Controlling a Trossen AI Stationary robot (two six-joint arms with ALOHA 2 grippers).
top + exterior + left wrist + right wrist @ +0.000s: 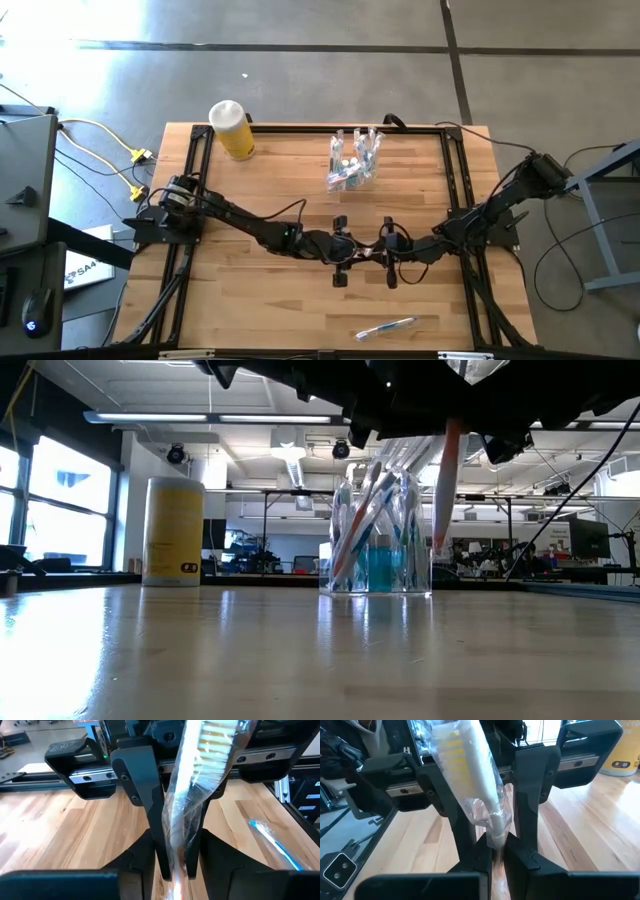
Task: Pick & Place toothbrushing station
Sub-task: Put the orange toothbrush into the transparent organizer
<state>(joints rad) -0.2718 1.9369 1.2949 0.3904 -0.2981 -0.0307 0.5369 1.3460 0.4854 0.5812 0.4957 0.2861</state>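
Note:
A pink toothbrush in a clear wrapper (446, 480) is held upright by my right gripper above the middle of the table. Its bristled head (220, 740) is up and its handle points down. My left gripper (340, 250) and my right gripper (388, 250) face each other, only the right one shut on it. The clear cup (355, 165) stands at the far middle of the table, filled with toothbrushes and a teal tube (385, 560). A wrapped teal toothbrush (385, 327) lies flat near the front edge. My left gripper has the wrapped pink handle (176, 862) between its two part-open fingers, below the head, coming level from the table's left, across the brush. The brush stands steeply with its head up, clear of the table. My right gripper pinches the same handle (496, 845) between its two fingers, level from the table's right, across the brush. The wrapper is crumpled just above the fingers. The lower end (440, 540) hangs free above the table.
A yellow cylinder container with a white top (232, 130) stands at the far left corner. Black frame rails (195, 190) run along the table's left, right and far sides. Bare wood lies between the grippers and the cup.

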